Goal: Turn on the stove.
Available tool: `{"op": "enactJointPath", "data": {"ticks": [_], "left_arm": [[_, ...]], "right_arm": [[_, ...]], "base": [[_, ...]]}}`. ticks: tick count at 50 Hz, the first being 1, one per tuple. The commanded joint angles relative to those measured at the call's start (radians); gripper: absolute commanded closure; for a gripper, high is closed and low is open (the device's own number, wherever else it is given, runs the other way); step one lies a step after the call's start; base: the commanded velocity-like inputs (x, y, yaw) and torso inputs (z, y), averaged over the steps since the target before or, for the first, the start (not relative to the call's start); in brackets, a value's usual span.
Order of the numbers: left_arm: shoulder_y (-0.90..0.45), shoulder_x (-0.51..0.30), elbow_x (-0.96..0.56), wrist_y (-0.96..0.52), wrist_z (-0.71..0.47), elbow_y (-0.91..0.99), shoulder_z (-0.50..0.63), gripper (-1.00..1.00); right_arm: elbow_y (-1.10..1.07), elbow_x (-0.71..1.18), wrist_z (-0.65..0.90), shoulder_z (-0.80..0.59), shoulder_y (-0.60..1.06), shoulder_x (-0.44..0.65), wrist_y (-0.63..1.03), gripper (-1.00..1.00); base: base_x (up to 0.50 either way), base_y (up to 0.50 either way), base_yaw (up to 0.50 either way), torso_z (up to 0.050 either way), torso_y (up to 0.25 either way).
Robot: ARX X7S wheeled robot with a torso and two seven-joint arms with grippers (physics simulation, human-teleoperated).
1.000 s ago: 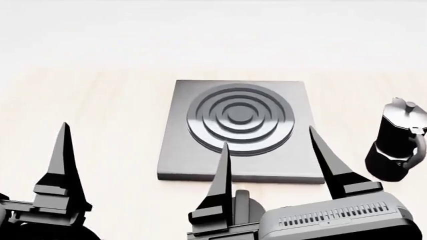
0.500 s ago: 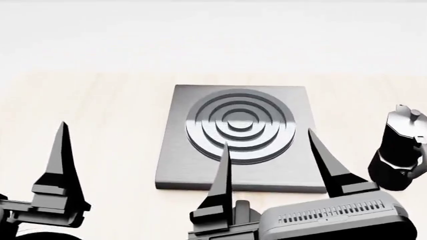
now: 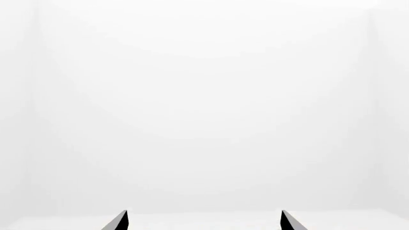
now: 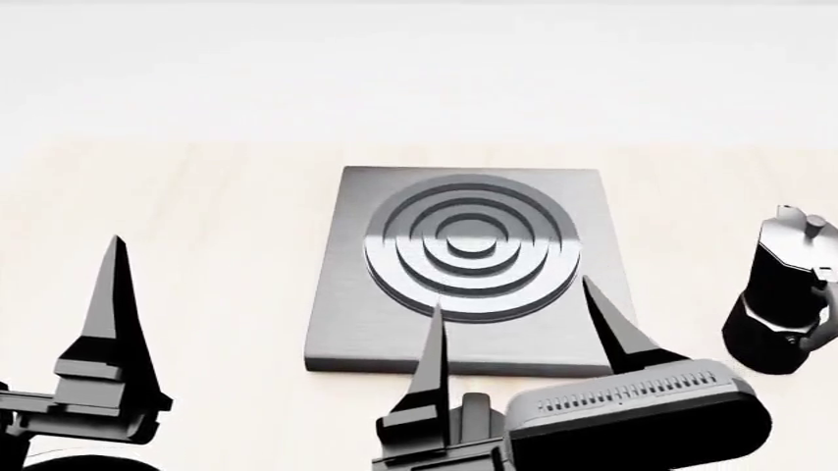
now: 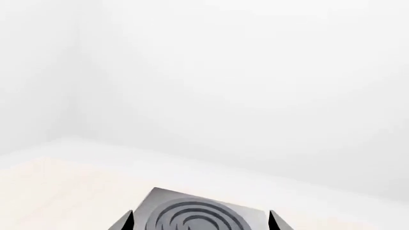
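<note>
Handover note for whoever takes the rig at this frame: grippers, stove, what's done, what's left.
Left gripper: open, empty, low at the head view's left, away from the stove.
Right gripper: open, empty, fingers pointing at the stove's near edge, touching nothing.
Stove: flat on the table, burner rings up. Its knob is partly visible just in front of the near edge; the right arm is hiding the rest.
Moka pot: upright, to the right of the stove, apart from it.
Done: nothing visible yet.
Left: reach the knob, grip it, turn it.
</note>
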Motion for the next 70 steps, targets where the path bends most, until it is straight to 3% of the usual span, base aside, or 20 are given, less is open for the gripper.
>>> {"op": "enactJointPath", "data": {"ticks": [1, 70], "left_arm": [[0.000, -0.004, -0.004, 0.006, -0.005, -0.004, 0.001, -1.00], [-0.003, -0.025, -0.023, 0.016, -0.037, -0.017, 0.005, -1.00]], "right_arm": [[0.072, 0.011, -0.016, -0.014, 0.003, -0.005, -0.010, -1.00], [0.267, 0.206, 0.017, 0.048, 0.049, -0.090, 0.223, -1.00]], "base": [[0.00, 0.00, 0.00, 0.000, 0.000], [0.00, 0.00, 0.00, 0.000, 0.000]]}}
